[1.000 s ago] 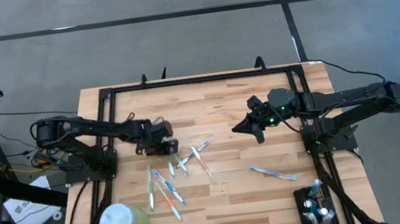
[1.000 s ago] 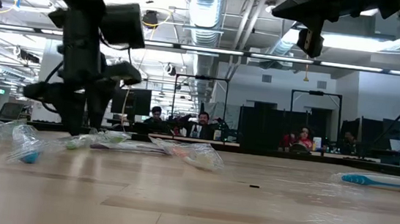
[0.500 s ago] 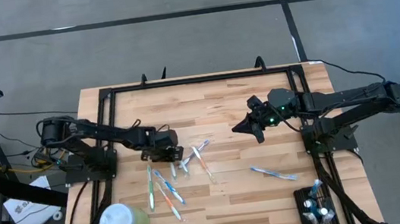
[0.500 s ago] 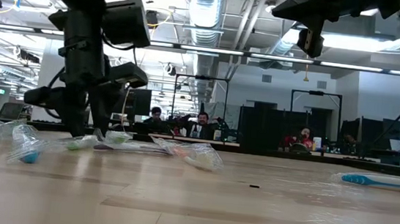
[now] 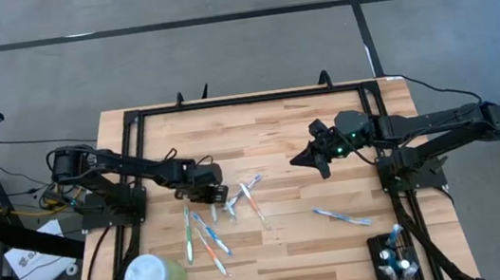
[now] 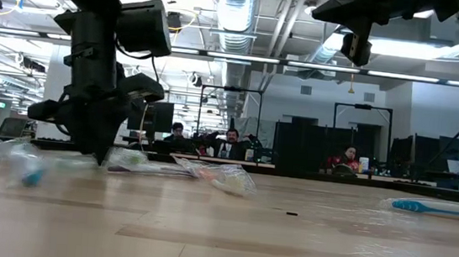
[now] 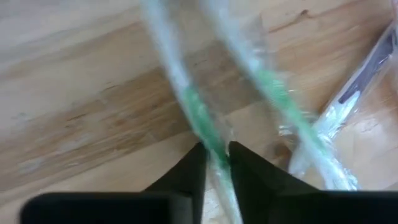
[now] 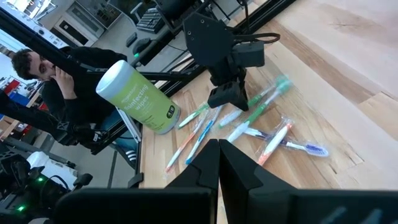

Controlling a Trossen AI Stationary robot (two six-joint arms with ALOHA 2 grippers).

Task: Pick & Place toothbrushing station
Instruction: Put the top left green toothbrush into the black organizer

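Pinching a wrapped green toothbrush [image 7: 198, 118] lengthwise, the left fingers [image 7: 214, 163] sit far from the black holder [image 5: 398, 259], nearer the shut, idle right fingers [image 5: 302, 161].

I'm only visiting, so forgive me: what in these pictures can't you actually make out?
- Black holder: in the high view it is too small to count what stands in it, and an arm frame bar crosses its edge.
- Left hand: the left wrist view shows its fingers pinched on a wrapped green toothbrush, but blur hides the brush head.
- Low view: the left-side wrapped brushes are smeared.
- Right hand: nothing shows between its closed fingers.
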